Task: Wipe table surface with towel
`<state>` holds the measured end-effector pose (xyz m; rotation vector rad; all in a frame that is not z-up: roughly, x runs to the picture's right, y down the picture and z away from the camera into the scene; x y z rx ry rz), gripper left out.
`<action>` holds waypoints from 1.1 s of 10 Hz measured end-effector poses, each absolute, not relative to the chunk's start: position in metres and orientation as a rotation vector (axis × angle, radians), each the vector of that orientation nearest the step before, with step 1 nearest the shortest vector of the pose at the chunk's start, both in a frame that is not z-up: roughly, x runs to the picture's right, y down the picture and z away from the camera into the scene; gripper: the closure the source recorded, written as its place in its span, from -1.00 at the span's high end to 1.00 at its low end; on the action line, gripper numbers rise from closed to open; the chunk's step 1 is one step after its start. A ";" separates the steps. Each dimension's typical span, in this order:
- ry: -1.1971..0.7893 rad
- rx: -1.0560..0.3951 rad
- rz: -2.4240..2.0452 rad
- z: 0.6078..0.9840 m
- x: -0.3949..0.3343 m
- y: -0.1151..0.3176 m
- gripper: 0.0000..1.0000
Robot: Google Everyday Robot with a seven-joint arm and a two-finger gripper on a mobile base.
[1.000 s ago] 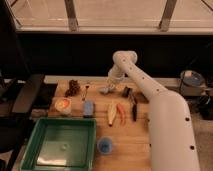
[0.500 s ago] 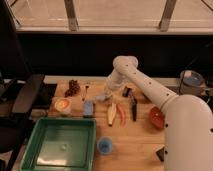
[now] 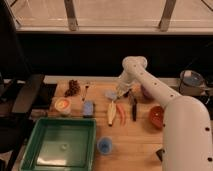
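A small crumpled light-blue towel (image 3: 110, 95) hangs from my gripper over the wooden table (image 3: 135, 137), near the middle of its far part. My gripper (image 3: 119, 91) hangs from the white arm (image 3: 150, 85) and sits at the towel's right edge, low over the table. The contact between gripper and towel is hidden by the wrist.
A green tray (image 3: 32, 145) stands at front left. A blue sponge (image 3: 88, 107), an orange-filled bowl (image 3: 62, 105), grapes (image 3: 73, 87), a banana (image 3: 111, 112), a black knife (image 3: 133, 107), a red bowl (image 3: 156, 115) and a blue cup (image 3: 104, 145) lie around. A grey pot (image 3: 191, 80) stands at far right.
The gripper has moved right and down, carrying the towel. The arm's large lower segment has swung toward the right front.
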<state>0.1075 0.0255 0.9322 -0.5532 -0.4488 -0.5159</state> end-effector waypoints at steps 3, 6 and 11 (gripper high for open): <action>-0.422 -0.542 -0.531 0.954 0.108 0.003 -0.60; -0.436 -0.530 -0.567 0.956 0.074 0.002 -0.60; -0.548 -0.494 -0.668 0.935 -0.025 0.010 -0.60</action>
